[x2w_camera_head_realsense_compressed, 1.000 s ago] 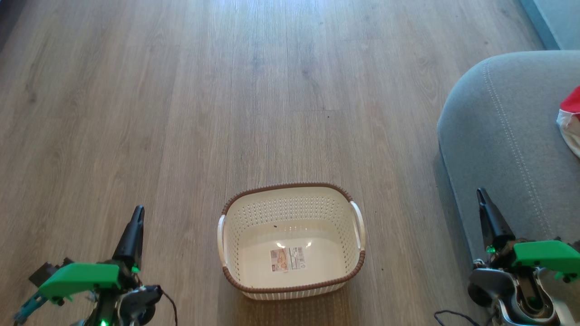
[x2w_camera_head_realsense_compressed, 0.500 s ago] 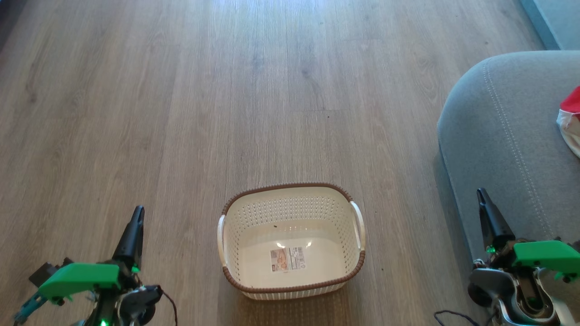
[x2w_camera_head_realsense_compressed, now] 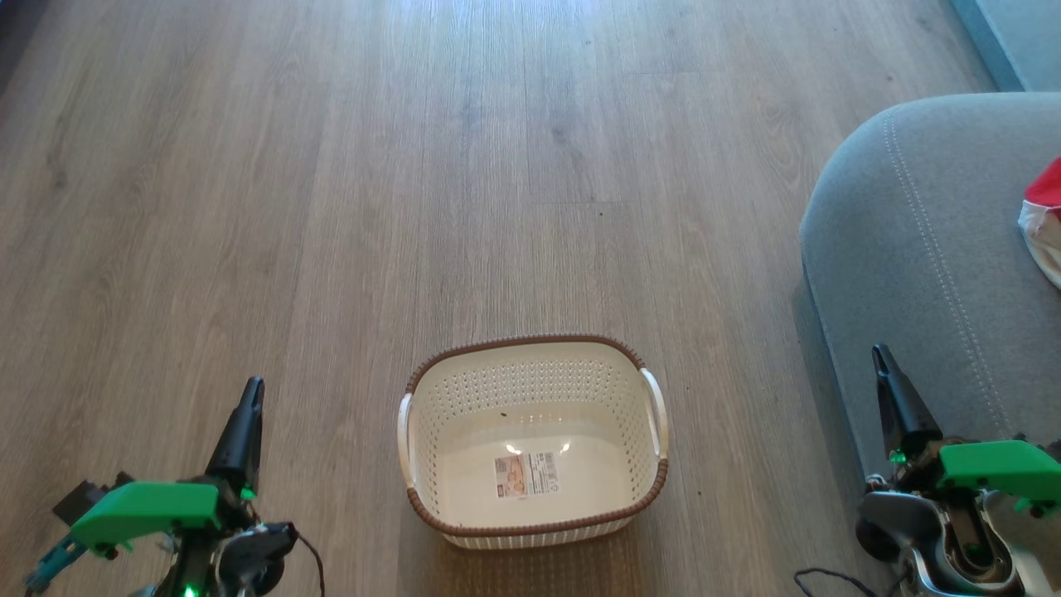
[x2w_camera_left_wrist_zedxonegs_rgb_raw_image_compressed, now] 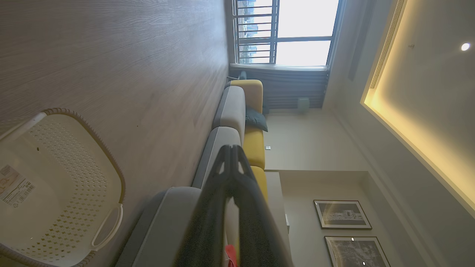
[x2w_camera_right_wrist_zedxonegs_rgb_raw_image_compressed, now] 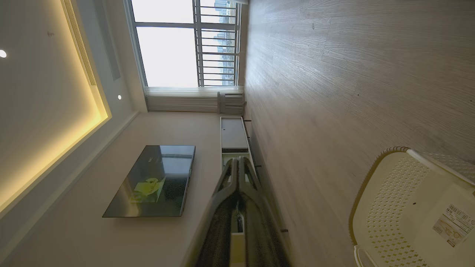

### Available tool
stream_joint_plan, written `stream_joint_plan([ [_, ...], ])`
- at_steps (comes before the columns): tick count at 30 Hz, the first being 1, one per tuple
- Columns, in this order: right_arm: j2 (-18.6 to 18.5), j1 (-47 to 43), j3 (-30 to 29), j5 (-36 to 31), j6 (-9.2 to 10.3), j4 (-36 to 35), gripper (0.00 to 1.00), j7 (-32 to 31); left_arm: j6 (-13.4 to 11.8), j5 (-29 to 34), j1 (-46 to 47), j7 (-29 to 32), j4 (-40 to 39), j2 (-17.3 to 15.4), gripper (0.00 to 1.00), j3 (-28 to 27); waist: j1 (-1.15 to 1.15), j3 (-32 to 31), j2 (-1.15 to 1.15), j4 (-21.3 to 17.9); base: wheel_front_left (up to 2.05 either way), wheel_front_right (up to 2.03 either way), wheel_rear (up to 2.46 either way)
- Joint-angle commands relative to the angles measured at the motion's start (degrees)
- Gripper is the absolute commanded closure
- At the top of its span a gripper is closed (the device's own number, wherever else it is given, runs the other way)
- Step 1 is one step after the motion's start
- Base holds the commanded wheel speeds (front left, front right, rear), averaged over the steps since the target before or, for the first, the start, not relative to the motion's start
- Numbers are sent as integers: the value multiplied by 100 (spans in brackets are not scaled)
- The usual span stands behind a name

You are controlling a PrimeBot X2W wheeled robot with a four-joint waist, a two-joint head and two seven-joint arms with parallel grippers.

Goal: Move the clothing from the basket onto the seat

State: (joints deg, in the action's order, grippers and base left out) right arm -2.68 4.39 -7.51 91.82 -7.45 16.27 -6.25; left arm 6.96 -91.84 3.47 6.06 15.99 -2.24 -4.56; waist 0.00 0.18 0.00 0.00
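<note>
The cream basket (x2w_camera_head_realsense_compressed: 530,365) with its brown braided rim stands on the wood floor in front of me, holding nothing but a paper label (x2w_camera_head_realsense_compressed: 525,474). It also shows at the lower left as the basket (x2w_camera_left_wrist_zedxonegs_rgb_raw_image_compressed: 74,155) and at the lower right as the basket (x2w_camera_right_wrist_zedxonegs_rgb_raw_image_compressed: 389,193). A bit of red and white clothing (x2w_camera_head_realsense_compressed: 1043,220) lies on the grey seat (x2w_camera_head_realsense_compressed: 920,249) at the right edge. My left gripper (x2w_camera_head_realsense_compressed: 251,390) is shut, left of the basket. My right gripper (x2w_camera_head_realsense_compressed: 879,356) is shut in front of the seat. Both are empty.
Wood floor (x2w_camera_head_realsense_compressed: 414,166) stretches ahead and to the left. In the left wrist view the grey and yellow sofa (x2w_camera_left_wrist_zedxonegs_rgb_raw_image_compressed: 237,111) runs toward a window (x2w_camera_left_wrist_zedxonegs_rgb_raw_image_compressed: 289,33). A television (x2w_camera_right_wrist_zedxonegs_rgb_raw_image_compressed: 152,181) and a low cabinet (x2w_camera_right_wrist_zedxonegs_rgb_raw_image_compressed: 232,135) stand against the wall in the right wrist view.
</note>
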Motion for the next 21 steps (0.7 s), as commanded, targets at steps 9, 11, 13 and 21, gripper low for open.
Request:
stream_joint_plan([
  [9, -20, 180, 100, 36, -3, -224, 100, -23, 53, -34, 271, 42, -195, -64, 100, -194, 0, 0, 0, 0, 0, 0, 0],
  [11, -20, 180, 100, 36, -3, -224, 100, -23, 53, -34, 271, 42, -195, -64, 100, -194, 0, 0, 0, 0, 0, 0, 0],
  [13, -20, 180, 100, 36, -3, -224, 100, -23, 53, -34, 271, 42, -195, -64, 100, -194, 0, 0, 0, 0, 0, 0, 0],
  [21, -20, 180, 100, 36, -3, -224, 100, -23, 53, -34, 271, 42, -195, -64, 100, -194, 0, 0, 0, 0, 0, 0, 0],
])
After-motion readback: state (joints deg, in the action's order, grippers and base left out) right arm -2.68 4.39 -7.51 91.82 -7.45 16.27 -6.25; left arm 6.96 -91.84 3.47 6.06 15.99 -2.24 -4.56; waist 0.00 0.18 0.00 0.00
